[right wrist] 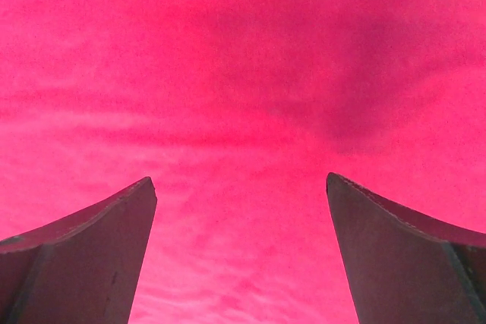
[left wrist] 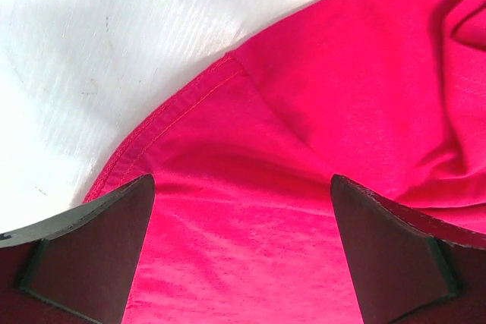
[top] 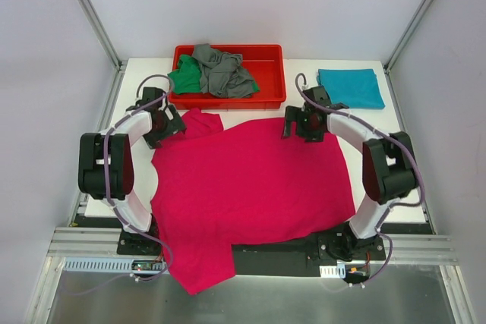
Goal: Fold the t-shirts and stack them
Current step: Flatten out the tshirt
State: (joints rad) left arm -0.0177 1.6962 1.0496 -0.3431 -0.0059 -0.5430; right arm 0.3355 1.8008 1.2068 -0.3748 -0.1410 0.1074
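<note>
Now | pink shirt (top: 250, 187) spread flat before the tray (top: 228, 102) for folding | we hang left gripper (left wrist: 241, 180) and right gripper (right wrist: 240, 180) wide open, empty, over its tray-side edge, likely to pinch corners | teal shirt (top: 349, 87) folded beside tray.

Table (top: 140, 67): white top, rect., light scuffs in left wrist view. Directly on it, 3 items:
1. Magenta-pink t-shirt (top: 250, 180): spread flat, covers centre; near-left part hangs over the near edge.
2. Red tray (top: 228, 102): far edge, centre-left, just beyond the shirt.
3. Teal t-shirt (top: 351, 87): folded, far-right corner, apart from tray and item 1.
</note>
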